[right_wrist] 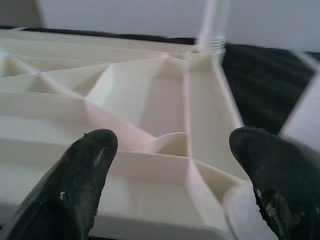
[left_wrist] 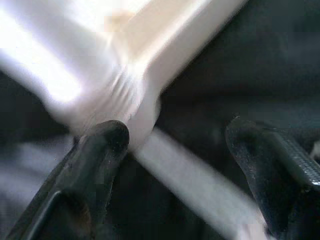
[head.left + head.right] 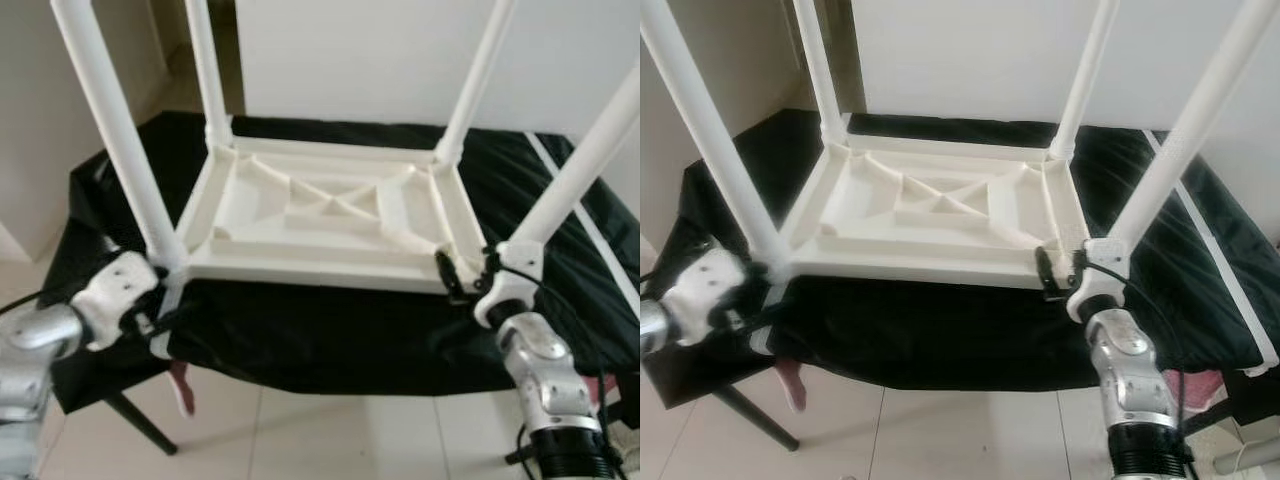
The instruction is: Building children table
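**Four legs up, both near corners in reach**

Upside-down children table (image 3: pixel 330 215) resting on the black-draped surface (image 3: pixel 330 335), all four white legs (image 3: pixel 110 130) pointing up. Left end effector (image 2: pixel 175 150) spread wide at the near corner, one finger (image 2: pixel 100 150) touching the corner socket where a leg seats, the other well apart. Right end effector (image 1: pixel 170 165) likewise spread, hovering just before the other near corner, with the table's ribbed underside seen straight ahead between its fingers and a leg (image 3: pixel 575 165) rising just beside it. Likely the leg-seating or final-checking step. Next move probably calls for closing on the rim at both corners and keeping the frame level while lifting or turning.
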